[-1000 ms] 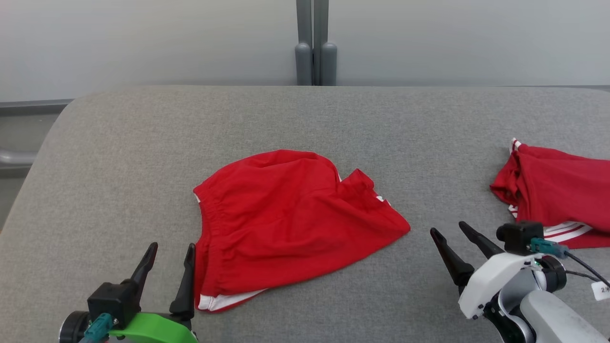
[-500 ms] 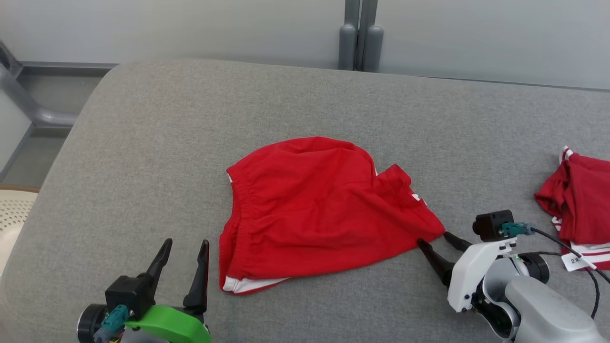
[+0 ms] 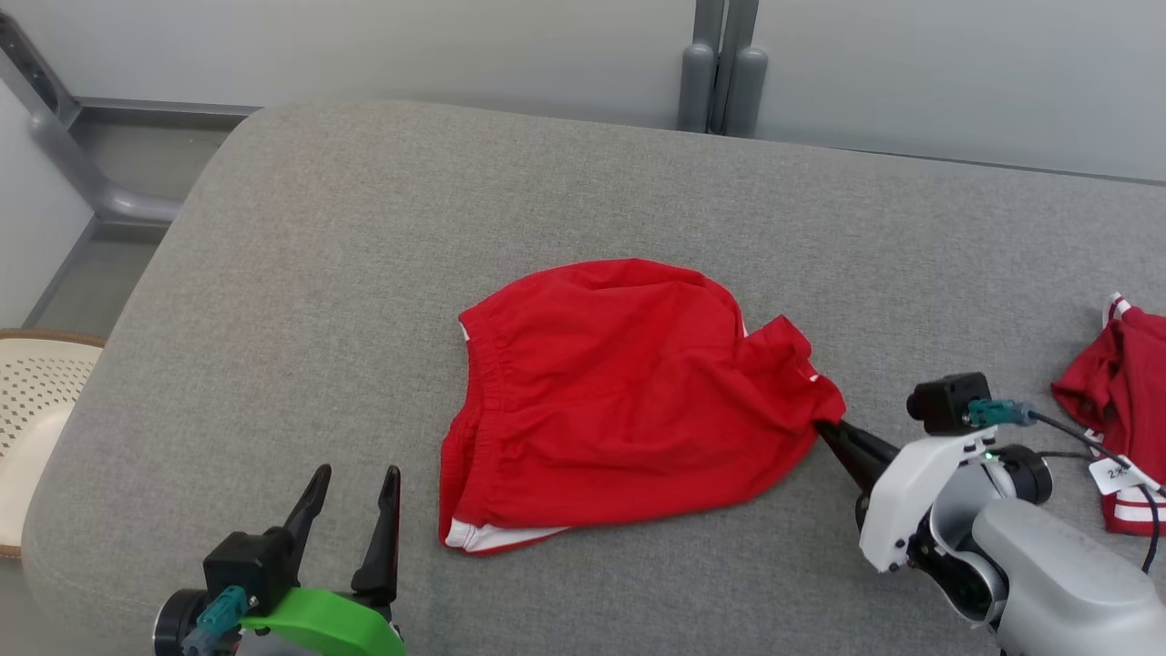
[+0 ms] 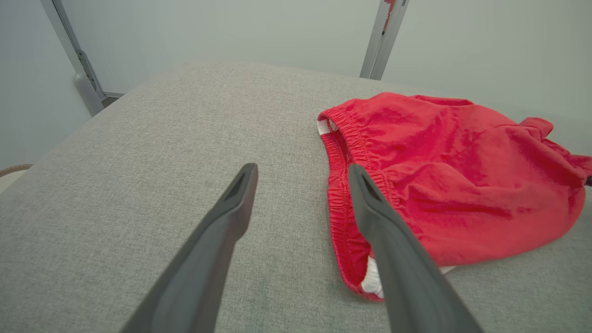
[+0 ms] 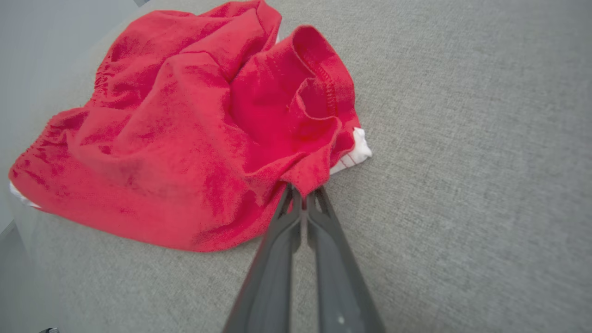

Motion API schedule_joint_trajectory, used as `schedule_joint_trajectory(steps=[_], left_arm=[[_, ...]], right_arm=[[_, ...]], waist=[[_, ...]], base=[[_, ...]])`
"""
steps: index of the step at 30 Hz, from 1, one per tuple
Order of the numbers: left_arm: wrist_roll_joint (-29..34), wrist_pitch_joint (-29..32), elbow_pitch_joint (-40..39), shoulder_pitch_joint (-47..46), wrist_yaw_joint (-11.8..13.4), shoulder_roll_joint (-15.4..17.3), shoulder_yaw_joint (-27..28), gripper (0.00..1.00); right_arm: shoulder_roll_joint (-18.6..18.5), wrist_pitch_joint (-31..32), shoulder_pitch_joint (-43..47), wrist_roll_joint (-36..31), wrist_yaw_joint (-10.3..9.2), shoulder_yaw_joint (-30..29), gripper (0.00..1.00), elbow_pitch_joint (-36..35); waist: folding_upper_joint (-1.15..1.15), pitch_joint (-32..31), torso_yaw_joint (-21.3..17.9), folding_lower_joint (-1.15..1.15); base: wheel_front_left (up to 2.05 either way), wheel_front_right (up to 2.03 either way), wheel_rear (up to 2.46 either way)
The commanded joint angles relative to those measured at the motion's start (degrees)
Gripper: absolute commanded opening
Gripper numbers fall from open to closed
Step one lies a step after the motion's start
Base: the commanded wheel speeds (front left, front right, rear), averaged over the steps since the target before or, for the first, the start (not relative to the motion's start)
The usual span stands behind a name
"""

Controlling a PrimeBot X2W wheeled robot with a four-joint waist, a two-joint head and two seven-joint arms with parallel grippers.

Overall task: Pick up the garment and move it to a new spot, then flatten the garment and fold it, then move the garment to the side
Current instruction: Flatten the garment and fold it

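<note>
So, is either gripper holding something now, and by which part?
The right gripper pinches the red shorts at the corner nearest it; the left gripper is open and empty.

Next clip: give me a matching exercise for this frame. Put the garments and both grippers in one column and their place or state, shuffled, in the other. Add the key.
Column one:
1. red shorts
2. left gripper
3. right gripper
4. second red garment

Column two:
A. shut on a corner of the hem
B. at the right edge of the head view
C. open, low beside the elastic end of the shorts
D. rumpled in the middle of the grey surface

Pairs: 1-D, 2-C, 3-A, 4-B
</note>
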Motion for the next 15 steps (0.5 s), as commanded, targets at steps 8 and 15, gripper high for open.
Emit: schedule_joint_trajectory(steps=[8,15], left_arm=[[0.3,-0.5,0.3,-1.6,-0.9,-1.9,0.3,1.0],[1.1,-0.5,1.9,-4.6,-2.5,-5.7,0.2,1.0]], right_arm=[[-3.4,0.7,-7.0,-0.9,-0.03,-1.0,0.0,-12.4],[-4.4,9.9,-15.8,0.5,-0.03,-3.6,0.0,-10.2]], waist=[[0.0,3.5,2.8,0.0],[0.0,9.5,7.0,0.0]], base=[[0.0,0.0,0.0],[0.0,0.0,0.0]])
